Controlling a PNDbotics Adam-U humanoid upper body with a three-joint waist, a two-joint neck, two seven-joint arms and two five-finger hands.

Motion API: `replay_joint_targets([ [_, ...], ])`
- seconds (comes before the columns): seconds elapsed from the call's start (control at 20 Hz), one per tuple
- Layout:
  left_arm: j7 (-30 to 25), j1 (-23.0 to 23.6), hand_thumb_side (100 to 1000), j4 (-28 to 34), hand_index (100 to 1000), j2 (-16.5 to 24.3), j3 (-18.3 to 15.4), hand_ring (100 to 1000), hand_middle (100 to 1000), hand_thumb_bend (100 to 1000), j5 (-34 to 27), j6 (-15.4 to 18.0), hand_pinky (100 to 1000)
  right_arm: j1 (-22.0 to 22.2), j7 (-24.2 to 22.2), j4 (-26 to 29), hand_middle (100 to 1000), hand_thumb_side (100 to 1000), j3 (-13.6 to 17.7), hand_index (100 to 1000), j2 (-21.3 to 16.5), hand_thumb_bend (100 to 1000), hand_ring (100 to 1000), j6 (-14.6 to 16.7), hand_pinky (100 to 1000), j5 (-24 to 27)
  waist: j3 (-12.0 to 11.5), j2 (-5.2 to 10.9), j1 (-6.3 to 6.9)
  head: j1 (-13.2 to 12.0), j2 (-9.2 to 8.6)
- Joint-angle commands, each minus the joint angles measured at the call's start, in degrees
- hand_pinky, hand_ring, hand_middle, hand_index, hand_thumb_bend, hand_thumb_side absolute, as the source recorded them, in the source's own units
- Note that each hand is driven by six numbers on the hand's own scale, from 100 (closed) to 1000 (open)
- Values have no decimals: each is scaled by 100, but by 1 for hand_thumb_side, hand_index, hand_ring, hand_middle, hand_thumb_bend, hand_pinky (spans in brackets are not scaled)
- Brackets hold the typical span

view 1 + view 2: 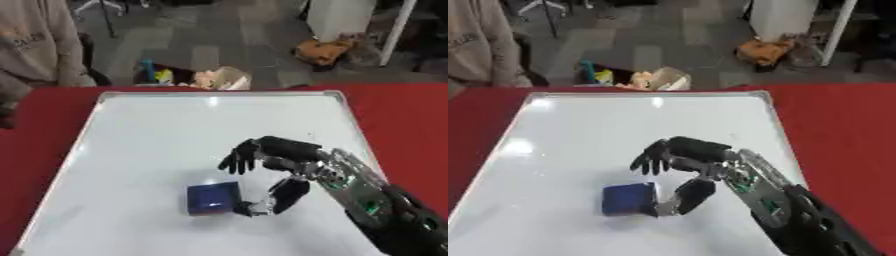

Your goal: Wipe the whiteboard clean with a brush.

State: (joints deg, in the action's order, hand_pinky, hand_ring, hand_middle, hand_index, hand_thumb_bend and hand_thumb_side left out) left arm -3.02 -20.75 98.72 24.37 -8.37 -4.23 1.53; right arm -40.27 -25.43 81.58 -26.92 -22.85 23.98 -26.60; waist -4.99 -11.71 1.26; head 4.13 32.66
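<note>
I am looking down at the whiteboard [175, 130], which is lying flat on a red table [407, 115] and filling most of my view. Its metal frame is running along the far edge and down both sides; the right-hand frame edge is passing just under my right forearm. The board surface is looking white and unmarked wherever I can see it, with wide open room to the far side and to the left of the hand, and a narrower strip between the hand and the near edge of the view.

The brush [213, 198], a blue block, is sitting on the near half of the board, a little left of centre. I cannot tell its long axis from up here with any confidence; its sides are lying roughly in line with the board's edges, tilted only slightly.

My right hand [278, 159] is coming in from the lower right corner. Its fingers [238, 160] are spread and bent downward above and just beyond the brush, not closed on it. The thumb [682, 196] is reaching down to the brush's right side; whether it is touching I cannot tell.

My left hand is not showing in either eye.
</note>
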Motion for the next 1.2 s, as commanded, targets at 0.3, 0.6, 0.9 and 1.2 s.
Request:
replay_joint_targets([
  [0.3, -47, -107, 834, 93, 738, 66, -3, 585, 602, 787, -28, 9, 540, -168, -18, 22, 634, 615, -13, 837, 33, 393, 612, 53, 542, -23, -40, 70, 22, 41, 4],
  [0.6, -58, -120, 834, 102, 738, 47, 8, 586, 603, 786, -35, 9, 538, -221, -26, -92, 637, 613, -35, 837, 101, 393, 617, 89, 542, -68, -85, 59, 30, 117, -6],
  [0.9, -78, -149, 833, 113, 738, 25, 28, 586, 603, 787, -44, 11, 538, -283, -71, -300, 639, 610, -63, 839, 202, 392, 618, 163, 543, -177, -144, 44, 41, 256, -52],
  [1.2, -113, -216, 834, 130, 738, -16, 64, 587, 604, 786, -62, 14, 537, -368, -32, -506, 632, 594, -65, 833, 256, 439, 613, 177, 533, -385, -237, -1, 60, 516, -147],
])
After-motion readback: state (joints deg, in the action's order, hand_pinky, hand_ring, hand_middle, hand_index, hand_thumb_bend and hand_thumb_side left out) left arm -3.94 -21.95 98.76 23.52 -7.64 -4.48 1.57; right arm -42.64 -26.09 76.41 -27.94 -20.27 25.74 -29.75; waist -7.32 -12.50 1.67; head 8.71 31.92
